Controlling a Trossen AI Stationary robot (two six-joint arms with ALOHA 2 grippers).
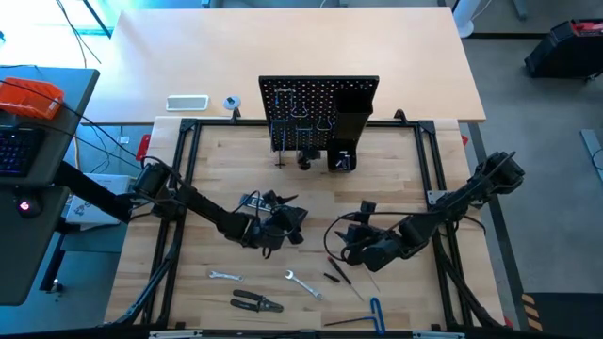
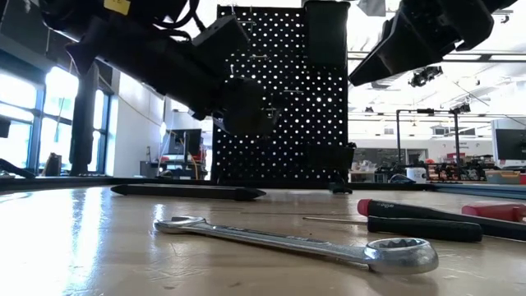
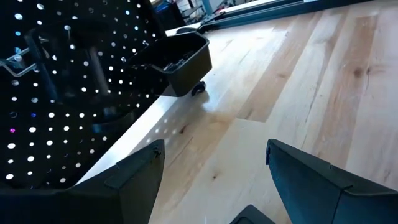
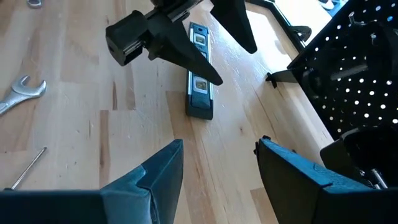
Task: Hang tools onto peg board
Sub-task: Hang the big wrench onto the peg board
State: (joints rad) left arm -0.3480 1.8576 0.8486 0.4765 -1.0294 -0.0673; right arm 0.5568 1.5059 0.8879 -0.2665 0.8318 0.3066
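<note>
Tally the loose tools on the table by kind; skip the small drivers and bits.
wrenches: 2
pliers: 1
hex key: 1
level: 1
Total: 5

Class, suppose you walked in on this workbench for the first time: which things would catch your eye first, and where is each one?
The upright black peg board at the far middle of the table stands out first. In front of it both arms hang over mid-table, the left gripper and right gripper with fingers open and empty. Near the front edge lie silver wrenches, pliers and a blue-handled hex key.
</note>
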